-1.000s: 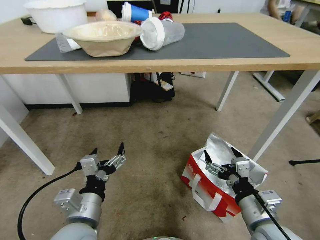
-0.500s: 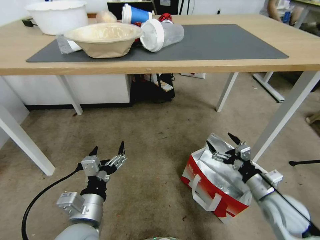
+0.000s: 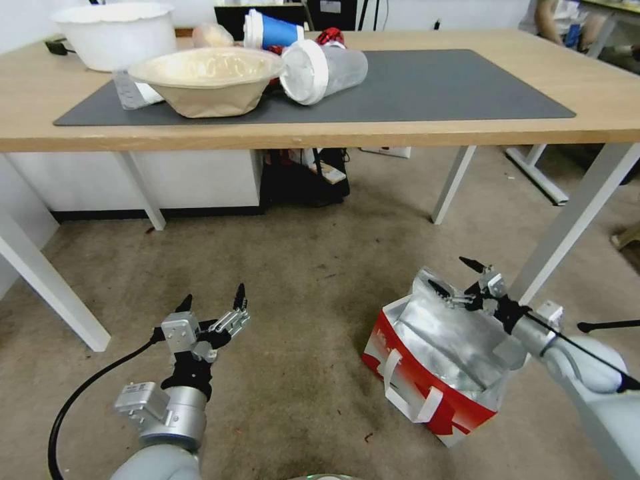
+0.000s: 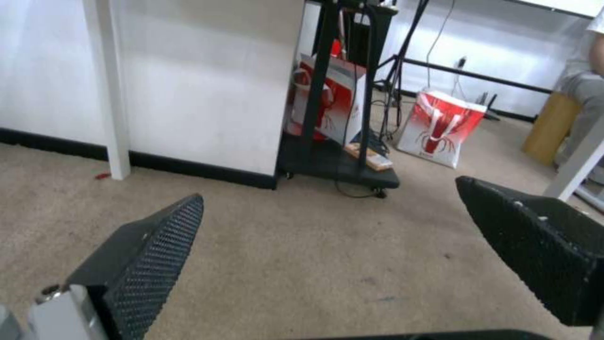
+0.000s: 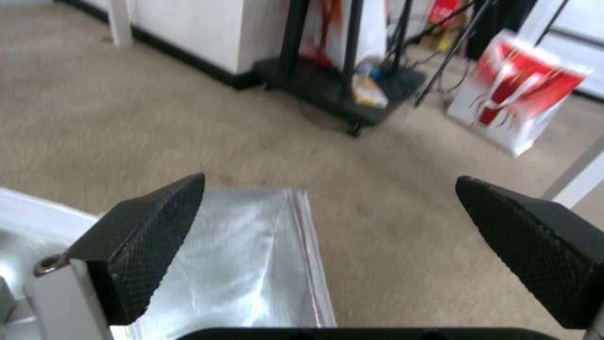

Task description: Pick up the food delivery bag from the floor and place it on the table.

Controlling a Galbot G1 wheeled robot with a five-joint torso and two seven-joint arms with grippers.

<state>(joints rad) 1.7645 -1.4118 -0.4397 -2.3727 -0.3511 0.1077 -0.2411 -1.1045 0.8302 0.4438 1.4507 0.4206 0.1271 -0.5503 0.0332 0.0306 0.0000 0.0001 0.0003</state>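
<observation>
Stretching across the room, the floor [image 3: 300,267] is a dull brown-grey carpet with dark stains, and the table [image 3: 467,130] stands over it on white legs, its light-wood top carrying a dark grey mat [image 3: 433,87] with bowls [image 3: 207,80] and cups [image 3: 323,67] crowded at the mat's left end. The food delivery bag [image 3: 433,373] sits on the floor beside the table's near right leg, mouth open and foil lining showing (its white strap handles hang down the red side). The right gripper [image 3: 460,277] hovers over the bag's raised far rim, fingers [image 5: 151,236] spread wide, holding nothing. The left gripper [image 3: 213,300] hangs low over bare carpet, well apart from the bag, fingers likewise spread and empty.
</observation>
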